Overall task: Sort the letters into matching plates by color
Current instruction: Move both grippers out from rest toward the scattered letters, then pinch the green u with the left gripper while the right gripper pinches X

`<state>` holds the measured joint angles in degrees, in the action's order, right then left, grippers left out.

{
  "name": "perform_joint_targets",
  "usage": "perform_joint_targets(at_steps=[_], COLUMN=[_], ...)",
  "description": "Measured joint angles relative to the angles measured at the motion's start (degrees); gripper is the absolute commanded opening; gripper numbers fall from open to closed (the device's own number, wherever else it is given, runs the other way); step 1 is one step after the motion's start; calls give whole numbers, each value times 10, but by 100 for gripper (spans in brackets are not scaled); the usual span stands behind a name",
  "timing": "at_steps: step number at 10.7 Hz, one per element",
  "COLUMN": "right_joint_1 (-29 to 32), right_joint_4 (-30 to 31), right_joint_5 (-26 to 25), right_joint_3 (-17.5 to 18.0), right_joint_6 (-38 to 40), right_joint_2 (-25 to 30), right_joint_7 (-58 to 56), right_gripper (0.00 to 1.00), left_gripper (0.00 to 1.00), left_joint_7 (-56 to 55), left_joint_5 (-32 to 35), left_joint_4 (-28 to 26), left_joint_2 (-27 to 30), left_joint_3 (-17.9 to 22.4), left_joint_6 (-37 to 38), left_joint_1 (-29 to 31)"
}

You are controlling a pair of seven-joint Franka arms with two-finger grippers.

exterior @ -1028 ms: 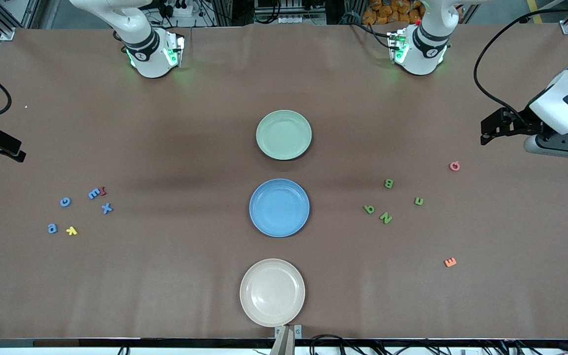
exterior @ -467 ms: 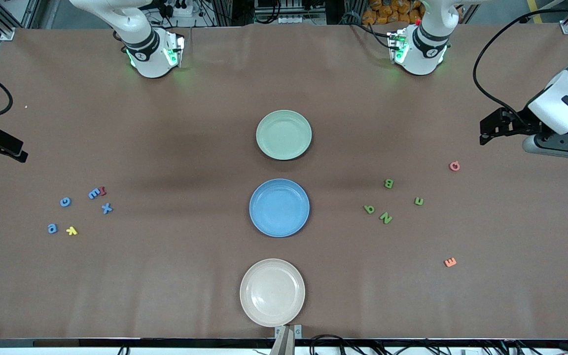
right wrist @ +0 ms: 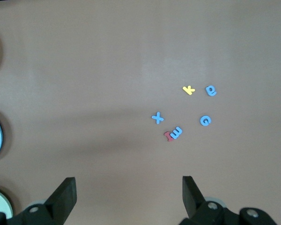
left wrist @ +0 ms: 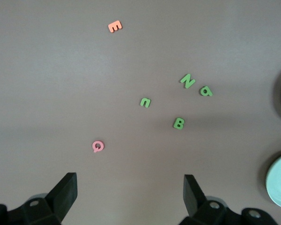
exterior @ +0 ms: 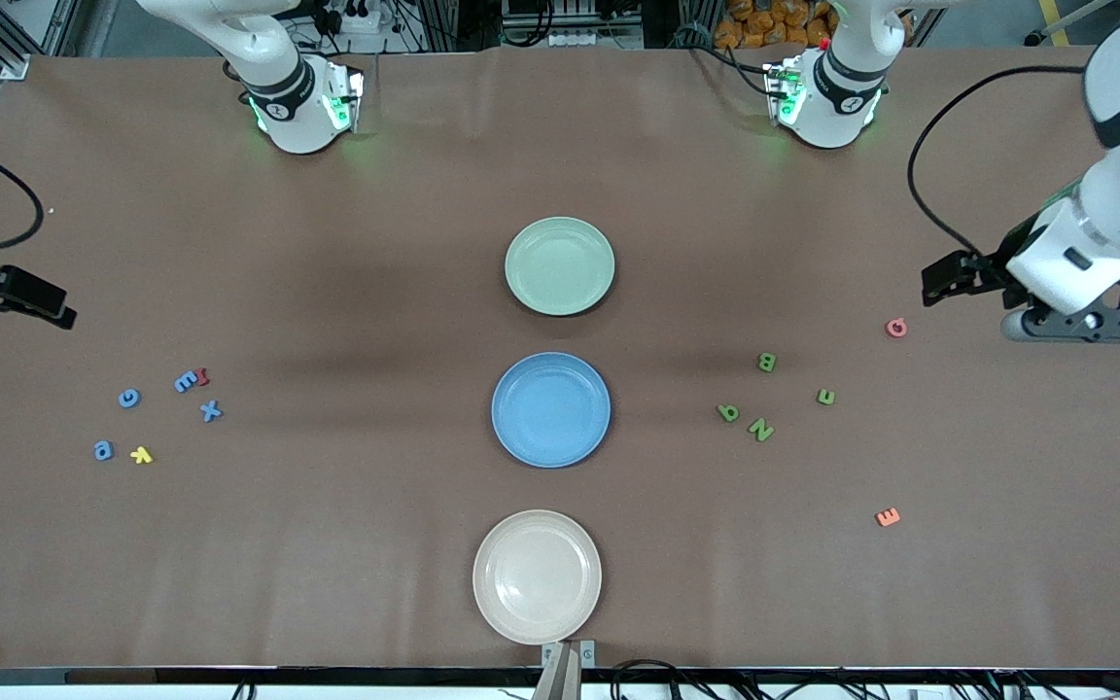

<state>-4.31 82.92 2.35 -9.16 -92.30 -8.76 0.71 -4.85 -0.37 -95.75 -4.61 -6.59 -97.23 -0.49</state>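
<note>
green letters (exterior: 767, 396) are found near the left gripper (left wrist: 130, 187), spread and empty; blue letters (exterior: 157, 413) lie near the right gripper (right wrist: 129, 187), also spread.

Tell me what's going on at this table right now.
Nothing is sorted yet. The green plate, blue plate and a cream plate hold no letters. Four green letters lie toward the left arm's end, four blue letters toward the right arm's end, with pink, orange, yellow and dark red strays among them. The left gripper hangs open near the pink letter; the right gripper hangs open at its end of the table.
</note>
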Motion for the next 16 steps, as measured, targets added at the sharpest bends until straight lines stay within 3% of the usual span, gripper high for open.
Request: perform_joint_targets(at_steps=[4,8,12,16], right_joint_1=[9,28,46,64], right_joint_4=[148,258,279,311], right_joint_5=[17,18,19,19], right_joint_3=[-2,-2,0,37], right_joint_6=[-175,-266,-334,-465], right_joint_2=[-11,-28,-95,-156], right_joint_7=[-46,-239,-333,-336], right_gripper=[100,100,100,100], left_gripper=[100,100,100,100], left_joint_7=[0,59,113,117], left_joint_5=[0,0,1,84], left_joint_4=[-179,-322,-329,-317], left_joint_2=[21,8,-96,-171], left_joint_3=[-19,-26,-26,-25], left_joint_6=[-192,-370,-476,-564], left_joint_1=[0,0,6,17])
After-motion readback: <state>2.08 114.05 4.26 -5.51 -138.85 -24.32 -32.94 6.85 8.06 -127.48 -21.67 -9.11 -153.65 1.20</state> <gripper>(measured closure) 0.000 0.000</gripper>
